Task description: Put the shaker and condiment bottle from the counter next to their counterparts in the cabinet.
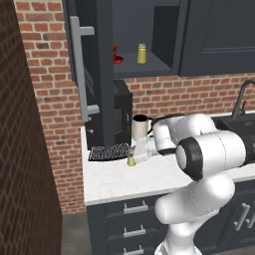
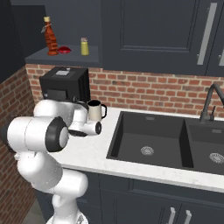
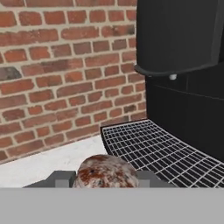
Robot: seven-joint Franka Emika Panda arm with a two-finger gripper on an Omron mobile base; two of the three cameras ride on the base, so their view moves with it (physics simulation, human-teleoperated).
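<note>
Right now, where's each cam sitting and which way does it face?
Left base view: behind the arm, on its left, facing forward-down at the counter and open cabinet; arm rises lower right.
Right base view: behind its right, facing the sink; arm lower left.
Hand view: on the hand, facing the brick wall; gripper fingertips flank the shaker.
Both base views share the mug and coffee machine.

We are looking at a red brick wall [image 2: 144, 89] running behind the worktop — a black double sink [image 2: 168, 142] with a dark faucet [image 2: 209, 103] is sitting at the right. A black machine [image 2: 64, 83] with a wire grille [image 3: 162, 153] is standing by the wall.
</note>
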